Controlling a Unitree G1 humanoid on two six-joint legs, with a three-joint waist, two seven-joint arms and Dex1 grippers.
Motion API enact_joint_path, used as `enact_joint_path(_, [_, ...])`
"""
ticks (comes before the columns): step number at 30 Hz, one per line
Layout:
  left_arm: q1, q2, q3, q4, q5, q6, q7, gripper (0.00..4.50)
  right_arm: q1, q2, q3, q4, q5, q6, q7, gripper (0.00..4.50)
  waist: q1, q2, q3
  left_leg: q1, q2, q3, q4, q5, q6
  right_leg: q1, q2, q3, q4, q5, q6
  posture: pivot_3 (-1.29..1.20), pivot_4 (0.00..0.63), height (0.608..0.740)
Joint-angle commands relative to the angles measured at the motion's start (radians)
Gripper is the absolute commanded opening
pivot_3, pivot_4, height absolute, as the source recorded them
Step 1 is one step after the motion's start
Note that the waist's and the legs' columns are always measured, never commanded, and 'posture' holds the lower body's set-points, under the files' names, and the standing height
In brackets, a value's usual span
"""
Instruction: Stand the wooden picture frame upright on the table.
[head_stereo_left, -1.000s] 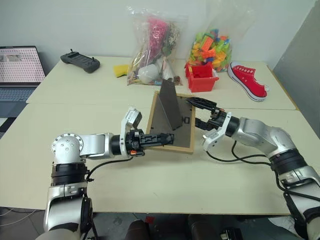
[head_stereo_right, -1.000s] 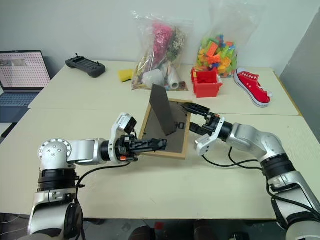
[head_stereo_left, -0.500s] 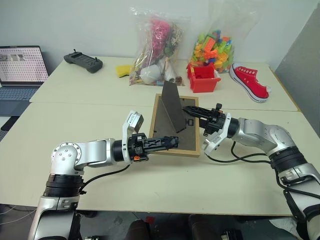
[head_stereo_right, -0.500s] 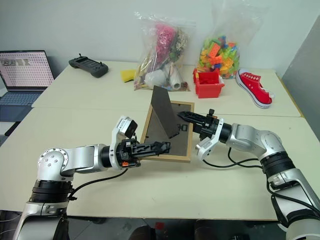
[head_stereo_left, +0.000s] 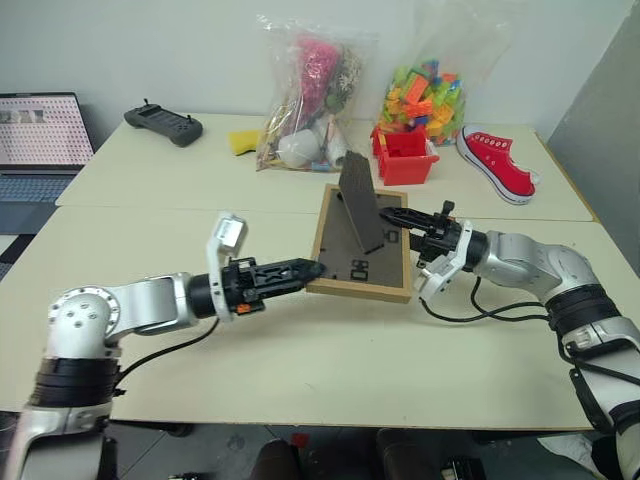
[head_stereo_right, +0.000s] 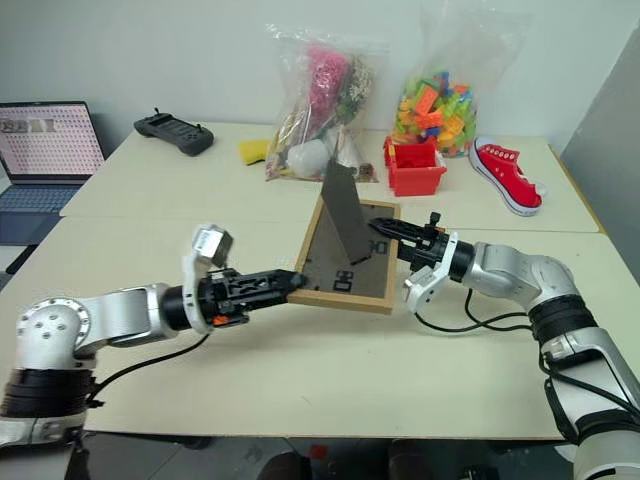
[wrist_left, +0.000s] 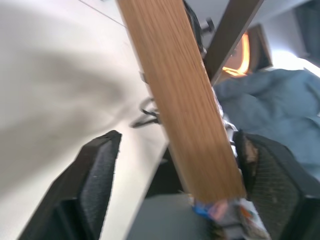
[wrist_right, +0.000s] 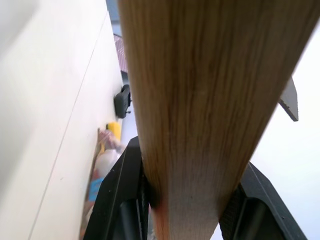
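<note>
pale wall (head_stereo_left: 150, 50), perhaps grey partition (head_stereo_left: 600, 120)

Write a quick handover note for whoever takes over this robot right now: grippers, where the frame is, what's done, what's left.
Left gripper: open, fingertips at the wooden picture frame's near left corner, gripping nothing.
Right gripper: shut on the frame's right edge.
Frame: back side up in the air above the table, its fold-out stand raised.
Done: stand unfolded, right-hand grip made.
Left: tip the frame upright onto its stand, then release.

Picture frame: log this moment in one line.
wooden picture frame: face down, stand out | right gripper: shut on frame's edge | left gripper: open at near corner | above table
</note>
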Motion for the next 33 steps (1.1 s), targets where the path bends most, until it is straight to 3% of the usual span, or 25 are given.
enact_joint_path(1, [0.043, 0.039, 0.084, -0.083, 0.096, -0.054, -0.032, 4.50, -0.057, 0.023, -0.020, 0.095, 0.193, -0.011, 0.087, 1.31, -0.002, 0.000, 0.000, 0.000, 0.000, 0.000, 0.000, 0.000, 0.000, 0.000, 0.000, 0.000, 0.000, 0.000, 0.000, 0.00, 0.150, 0.740])
enact_joint_path(6, [0.102, 0.073, 0.149, -0.207, 0.383, -0.191, -0.024, 4.50, -0.016, 0.146, -0.009, 0.116, 0.701, 0.245, 0.630, 1.31, -0.008, 0.000, 0.000, 0.001, 0.002, 0.000, 0.000, 0.000, 0.000, 0.001, 0.001, 0.000, 0.000, 0.000, 0.000, 0.00, 0.150, 0.740])
enact_joint_path(9, [0.142, 0.097, 0.118, -0.320, 0.647, -0.322, -0.060, 4.50, 0.029, 0.261, -0.066, -0.051, 1.081, 0.842, 1.010, 1.31, -0.005, 0.000, 0.000, 0.001, 0.004, 0.000, 0.000, 0.000, 0.000, 0.002, 0.002, -0.001, 0.000, 0.000, 0.000, 0.00, 0.150, 0.740])
enact_joint_path(12, [0.169, 0.089, 0.078, -0.398, 0.793, -0.401, -0.107, 4.50, 0.028, 0.316, -0.100, -0.128, 1.240, 1.178, 1.145, 1.31, 0.002, 0.002, 0.001, 0.001, 0.004, 0.000, 0.000, 0.000, 0.000, 0.001, 0.001, -0.002, 0.000, 0.000, 0.000, 0.00, 0.150, 0.740])
enact_joint_path(16, [0.201, 0.072, 0.033, -0.435, 0.902, -0.446, -0.176, 4.50, -0.002, 0.378, -0.101, -0.072, 1.276, 1.405, 1.244, 1.31, 0.014, 0.003, 0.002, 0.000, 0.003, 0.001, 0.000, 0.000, 0.000, 0.000, 0.001, -0.001, 0.000, 0.000, 0.000, 0.00, 0.150, 0.740])
enact_joint_path(22, [0.229, 0.063, 0.028, -0.419, 0.969, -0.451, -0.248, 4.50, -0.019, 0.419, -0.119, 0.066, 1.206, 1.428, 1.270, 1.31, 0.020, 0.002, 0.002, 0.000, 0.002, 0.001, 0.000, -0.003, 0.005, 0.000, 0.002, -0.001, -0.001, 0.000, 0.000, 0.00, 0.150, 0.740])
enact_joint_path(24, [0.234, 0.059, 0.029, -0.417, 0.989, -0.449, -0.267, 4.50, -0.015, 0.420, -0.131, 0.068, 1.190, 1.418, 1.268, 2.01, 0.020, 0.002, 0.002, -0.001, 0.002, 0.002, -0.001, -0.003, 0.005, -0.001, 0.002, 0.000, -0.001, 0.000, 0.000, 0.00, 0.150, 0.740])
enact_joint_path(30, [0.221, 0.049, 0.021, -0.388, 1.041, -0.446, -0.312, 4.50, 0.059, 0.381, -0.149, -0.029, 1.153, 1.403, 1.285, 3.26, 0.020, 0.002, 0.002, -0.001, 0.002, 0.001, -0.001, -0.003, 0.005, -0.001, 0.002, -0.001, -0.002, 0.000, 0.000, 0.00, 0.150, 0.740])
enact_joint_path(33, [0.196, 0.062, 0.027, -0.346, 1.062, -0.441, -0.351, 4.50, 0.129, 0.306, -0.172, -0.152, 1.137, 1.407, 1.274, 3.98, 0.022, 0.002, 0.002, -0.001, 0.002, 0.001, -0.001, -0.003, 0.005, -0.001, 0.002, -0.001, -0.002, 0.000, 0.000, 0.00, 0.150, 0.740])
